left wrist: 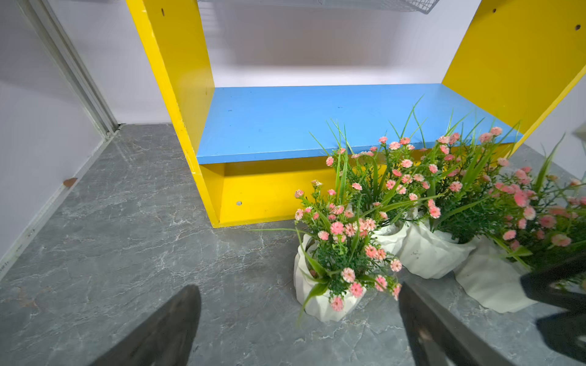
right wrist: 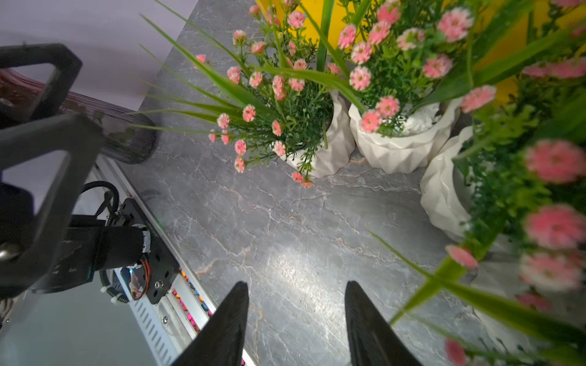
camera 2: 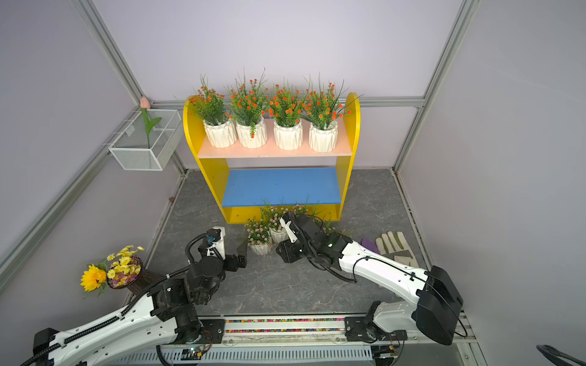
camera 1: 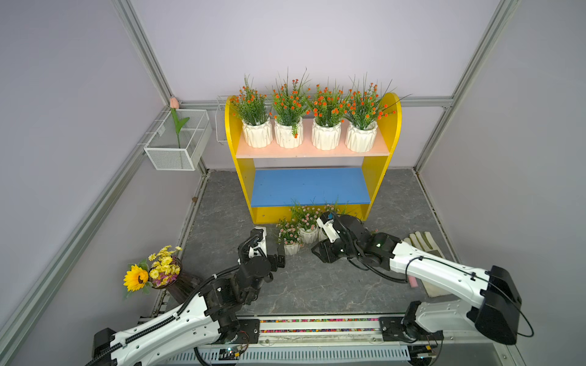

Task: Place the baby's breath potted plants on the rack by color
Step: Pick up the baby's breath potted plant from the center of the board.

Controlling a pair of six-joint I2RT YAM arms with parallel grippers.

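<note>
The left gripper (left wrist: pixel 297 287) stands wide open and empty, just short of the nearest pink pot (left wrist: pixel 320 305). The right gripper (right wrist: pixel 297 283), half open, holds nothing to that pot's right. Four pink pots (camera 1: pixel 306 221) cluster at the near foot of the rack (camera 1: pixel 245 177); four orange pots (camera 1: pixel 326 138) line its upper shelf (camera 1: pixel 310 151).

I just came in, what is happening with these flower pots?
Two arms sort pots onto the rack. Four orange pots stand on its pink upper board; the blue lower board is bare. Four pink pots stand on the floor in front. The left end effector, open, faces the nearest pink pot; the right end effector, open and empty, is beside them.
</note>
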